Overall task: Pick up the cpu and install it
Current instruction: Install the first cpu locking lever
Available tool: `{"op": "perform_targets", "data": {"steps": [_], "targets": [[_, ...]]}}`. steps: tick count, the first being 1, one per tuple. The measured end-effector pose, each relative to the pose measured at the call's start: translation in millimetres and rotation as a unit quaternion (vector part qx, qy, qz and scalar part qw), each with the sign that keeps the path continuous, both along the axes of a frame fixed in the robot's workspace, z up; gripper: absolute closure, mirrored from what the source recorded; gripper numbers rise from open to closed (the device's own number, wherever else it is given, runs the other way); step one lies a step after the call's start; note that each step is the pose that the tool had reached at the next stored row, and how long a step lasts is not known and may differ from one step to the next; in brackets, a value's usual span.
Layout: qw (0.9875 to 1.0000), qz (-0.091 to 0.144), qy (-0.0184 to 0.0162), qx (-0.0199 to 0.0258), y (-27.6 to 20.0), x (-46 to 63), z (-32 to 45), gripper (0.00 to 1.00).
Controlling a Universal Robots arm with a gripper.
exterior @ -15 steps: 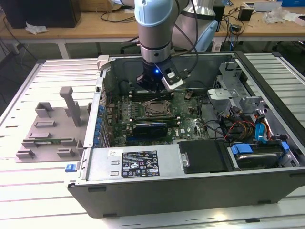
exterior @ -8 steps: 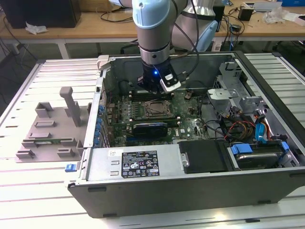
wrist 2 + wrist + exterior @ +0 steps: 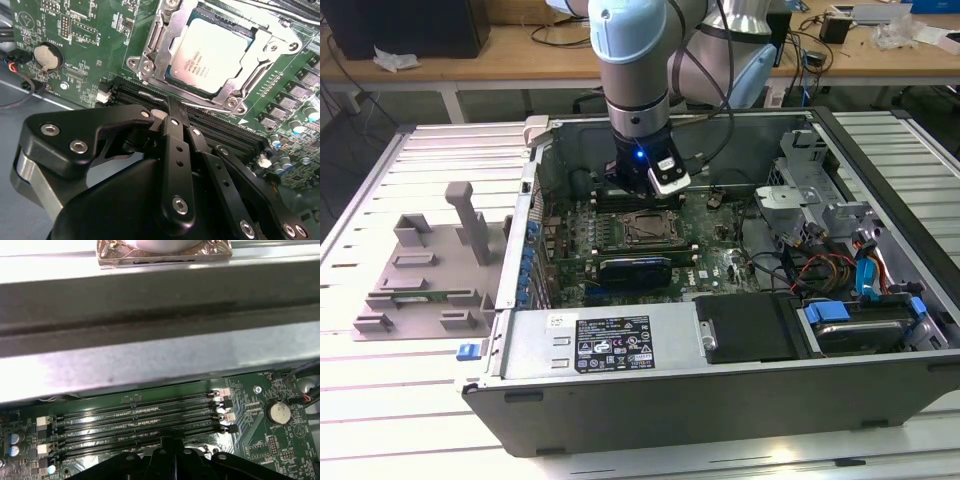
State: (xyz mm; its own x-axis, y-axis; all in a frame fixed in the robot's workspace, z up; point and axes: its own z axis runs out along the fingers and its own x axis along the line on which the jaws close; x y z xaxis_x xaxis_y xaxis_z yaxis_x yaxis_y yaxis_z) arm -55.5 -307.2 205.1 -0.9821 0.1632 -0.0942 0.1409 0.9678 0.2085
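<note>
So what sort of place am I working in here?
Probably a robotics lab or workshop: an open computer case sits on a slatted metal table, a grey fixture tray lies beside it, and cable-strewn wooden desks stand behind.

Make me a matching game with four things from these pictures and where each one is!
Things: 1 cpu; 2 round battery; 3 grey tray; 4 gripper.
Places: A on the table outside the case; B over the black memory slots; C in the metal-framed socket; D in a round holder on the green board.
Pairs: 1-C; 2-D; 3-A; 4-B.
</note>
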Motion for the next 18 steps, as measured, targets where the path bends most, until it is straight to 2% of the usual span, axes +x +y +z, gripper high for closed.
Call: {"op": "perform_targets", "data": {"steps": [3,10,15,18], "targets": [[0.9999,-0.014,-0.0001,0.0000,0.8,-0.5,-1.3,0.89],[0.9996,-0.029,-0.0001,-0.0001,3.7,-2.8,-2.4,0.89],[0.9992,-0.040,-0.0025,-0.0050,3.8,-3.4,-3.4,0.89],[0.9990,-0.044,-0.0033,-0.0056,4.1,-3.6,-4.0,0.89]]}}
